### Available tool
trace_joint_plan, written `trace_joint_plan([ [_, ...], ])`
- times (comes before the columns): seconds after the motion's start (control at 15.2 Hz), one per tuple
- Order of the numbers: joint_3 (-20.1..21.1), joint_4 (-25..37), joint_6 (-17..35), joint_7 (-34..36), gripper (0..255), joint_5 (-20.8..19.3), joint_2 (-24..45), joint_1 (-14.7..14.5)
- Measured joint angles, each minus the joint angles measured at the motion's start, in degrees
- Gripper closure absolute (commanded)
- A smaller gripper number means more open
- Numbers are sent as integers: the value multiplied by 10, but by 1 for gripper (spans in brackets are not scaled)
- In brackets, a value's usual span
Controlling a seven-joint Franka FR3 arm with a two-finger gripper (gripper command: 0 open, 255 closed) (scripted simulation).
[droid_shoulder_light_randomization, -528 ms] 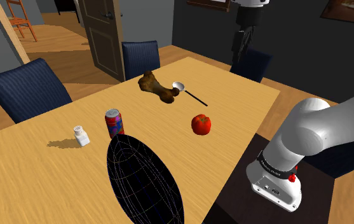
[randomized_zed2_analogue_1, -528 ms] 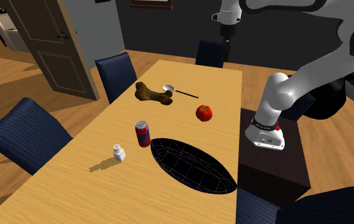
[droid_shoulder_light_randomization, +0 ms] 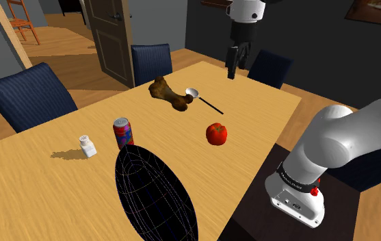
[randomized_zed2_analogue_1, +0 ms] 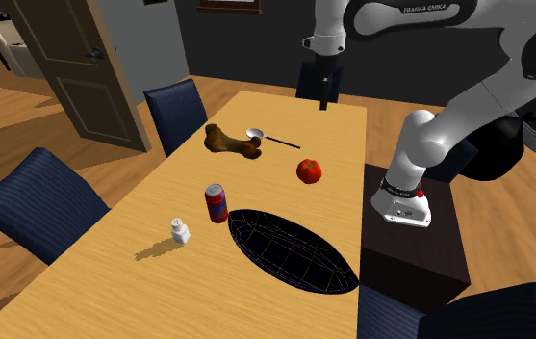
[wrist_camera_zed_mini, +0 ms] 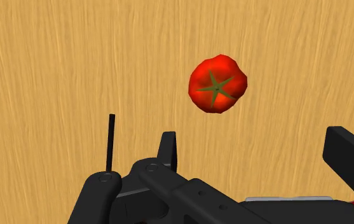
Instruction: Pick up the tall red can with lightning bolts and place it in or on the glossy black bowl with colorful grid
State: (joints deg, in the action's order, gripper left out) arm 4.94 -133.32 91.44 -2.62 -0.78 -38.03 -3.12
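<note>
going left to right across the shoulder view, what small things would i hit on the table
white shaker → red can → brown bone → red tomato

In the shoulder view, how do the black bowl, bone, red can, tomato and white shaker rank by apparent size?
1. Black bowl, largest by far, though nearest the camera.
2. Brown bone.
3. Red can and tomato, too alike to rank.
4. White shaker, smallest.

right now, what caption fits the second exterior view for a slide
Franka gripper hangs above the far end of the table; red can stands upright beside the black grid bowl, untouched
</note>
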Motion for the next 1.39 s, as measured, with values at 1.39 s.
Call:
trace_joint_plan([
  [1.39, 148, 156, 225, 220, 0, 5, 365, -43],
])
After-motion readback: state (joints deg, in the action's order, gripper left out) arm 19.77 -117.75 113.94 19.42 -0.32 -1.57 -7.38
